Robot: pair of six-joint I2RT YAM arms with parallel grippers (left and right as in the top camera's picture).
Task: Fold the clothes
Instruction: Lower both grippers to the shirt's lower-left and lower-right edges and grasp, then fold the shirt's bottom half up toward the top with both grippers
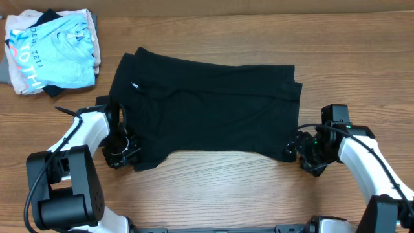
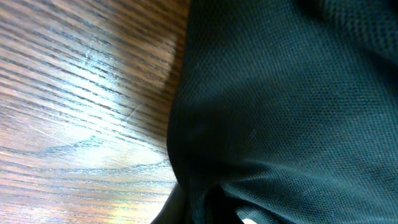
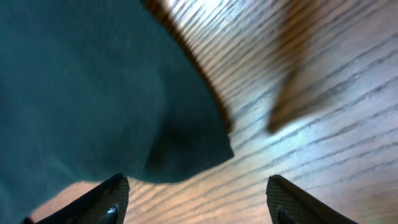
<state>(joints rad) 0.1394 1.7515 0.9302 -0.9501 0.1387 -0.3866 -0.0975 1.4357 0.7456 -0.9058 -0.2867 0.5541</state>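
Black T-shirt (image 1: pixel 207 107) spread mid-frame on tabletop (image 1: pixel 226 194); left gripper (image 1: pixel 126 154) clenched on lower-left hem, right gripper (image 1: pixel 294 150) released at lower-right corner, which likely needs pinching before the fold

left claw (image 1: pixel 123 154): closed, low at table level | right claw (image 3: pixel 198 190): fingers wide apart, low

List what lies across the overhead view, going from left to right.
pile of clothes with a light blue shirt on top → left gripper at the shirt's lower left corner → black T-shirt → right gripper at its lower right corner
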